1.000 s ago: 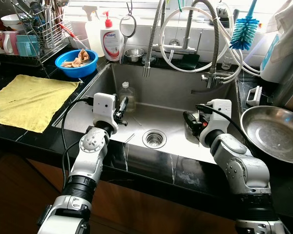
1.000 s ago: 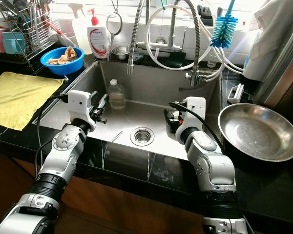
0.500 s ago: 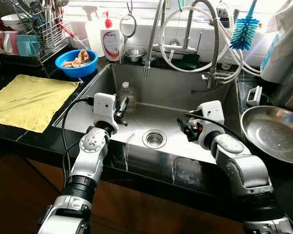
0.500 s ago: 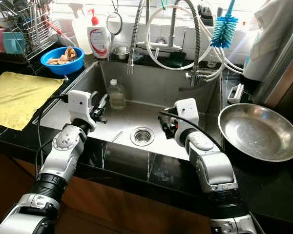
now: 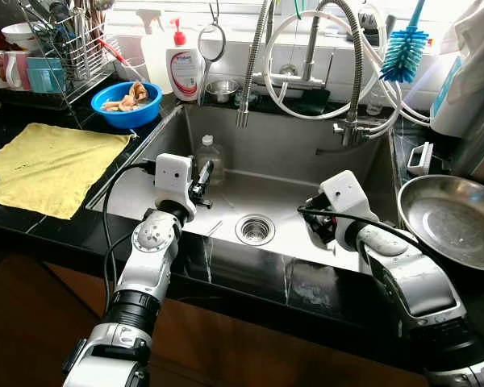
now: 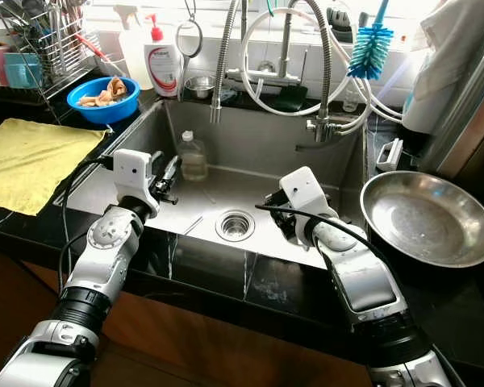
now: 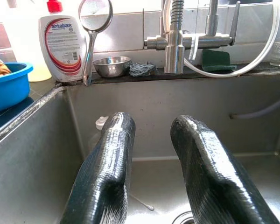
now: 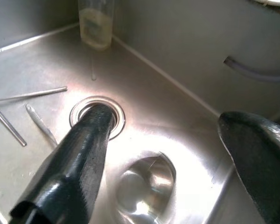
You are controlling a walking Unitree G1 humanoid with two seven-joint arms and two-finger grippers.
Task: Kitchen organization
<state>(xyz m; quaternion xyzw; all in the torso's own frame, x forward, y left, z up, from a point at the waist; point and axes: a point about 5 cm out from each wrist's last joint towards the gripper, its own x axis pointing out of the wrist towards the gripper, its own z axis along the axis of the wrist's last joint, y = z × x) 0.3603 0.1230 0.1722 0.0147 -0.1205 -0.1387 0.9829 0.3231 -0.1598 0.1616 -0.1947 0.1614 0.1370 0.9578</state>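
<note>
You can't read the right gripper from the head views: its own white wrist housing covers the black fingers, and the steel bowl beneath it is hidden there too. In the right wrist view, the far finger runs off the edge. The bottle in the sink corner sits partly behind the left gripper's near finger. Thin utensils by the drain are too small to identify.

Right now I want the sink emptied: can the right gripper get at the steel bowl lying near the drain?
Probably yes. The right gripper is open and poised over the steel bowl on the sink floor beside the drain, with nothing lying between them.
</note>
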